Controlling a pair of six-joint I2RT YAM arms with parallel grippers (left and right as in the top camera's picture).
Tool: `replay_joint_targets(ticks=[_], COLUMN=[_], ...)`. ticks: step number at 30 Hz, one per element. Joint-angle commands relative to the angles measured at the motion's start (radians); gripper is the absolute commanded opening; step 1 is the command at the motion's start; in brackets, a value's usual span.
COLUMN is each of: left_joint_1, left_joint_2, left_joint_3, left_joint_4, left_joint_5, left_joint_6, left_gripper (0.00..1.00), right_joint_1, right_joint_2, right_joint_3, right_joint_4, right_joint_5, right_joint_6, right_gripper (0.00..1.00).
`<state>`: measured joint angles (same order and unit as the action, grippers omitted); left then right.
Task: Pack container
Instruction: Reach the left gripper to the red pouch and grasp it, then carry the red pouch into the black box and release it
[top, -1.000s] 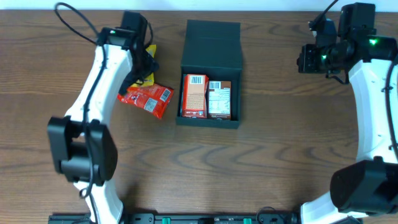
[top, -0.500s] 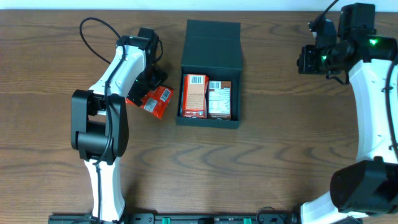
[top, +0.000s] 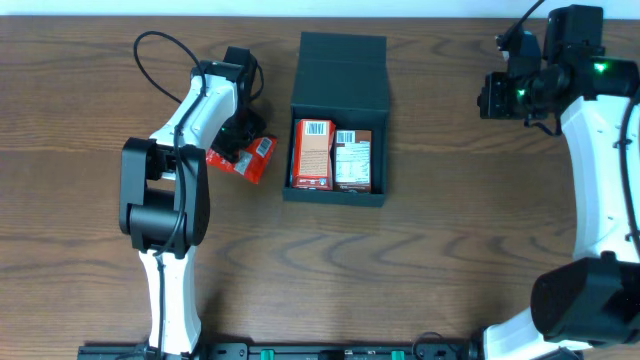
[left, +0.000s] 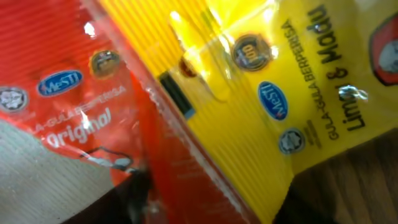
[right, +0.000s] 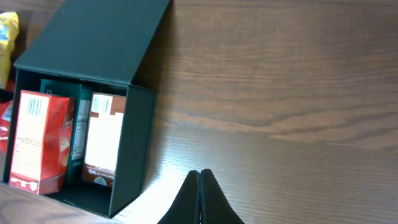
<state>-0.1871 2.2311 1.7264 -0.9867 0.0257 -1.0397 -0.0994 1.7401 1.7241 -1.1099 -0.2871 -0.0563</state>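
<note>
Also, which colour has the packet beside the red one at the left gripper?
Yellow. The packet shows best in the left wrist view.

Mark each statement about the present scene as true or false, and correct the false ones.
1. The lid of the container stands open. True.
2. The container is empty. False: a red box and a brown box are inside.
3. The red packet lies in the container. False: it lies on the table, left of the container.
4. The right end effector is shut. True: its fingers meet, holding nothing.
</note>
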Motion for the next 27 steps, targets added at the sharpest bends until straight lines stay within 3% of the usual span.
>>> replay_joint_targets(ticks=[1,5,10,15,20,27], left_joint_1=[0.0,0.0,-0.004,-0.031,-0.113,-0.343], left_joint_2=[0.037,0.037,0.008,-0.122,-0.312,-0.425], left_joint_3=[-0.005,0.0,0.006,0.006,0.006,0.006], left_joint_4=[-0.01,-0.064,-0.137,-0.162,-0.13,0.115], left_joint_5=[0.002,0.002,0.0,-0.018,-0.161,-0.156], left_joint_6=[-0.003,-0.003,-0.003,0.028,0.102,0.498], left_gripper=[0.43,0.3,0.06,0.06,0.06,0.1], right_joint_1=[-0.006,-0.006,-0.006,-0.008,-0.053,-0.138], right_joint_2=[0.001,0.001,0.001,0.008,0.021,0.021], right_joint_3=[0.003,0.003,-0.008,-0.019,-0.019,-0.019], right_joint_4=[-0.001,-0.002,-0.001,0.006,0.006,0.002], right_joint_5=[0.003,0.003,0.011,0.066,0.073,0.011], right_joint_6=[-0.013,-0.013,-0.035,-0.035,-0.034,-0.026], right_gripper=[0.02,0.02,0.02,0.02,0.02,0.02])
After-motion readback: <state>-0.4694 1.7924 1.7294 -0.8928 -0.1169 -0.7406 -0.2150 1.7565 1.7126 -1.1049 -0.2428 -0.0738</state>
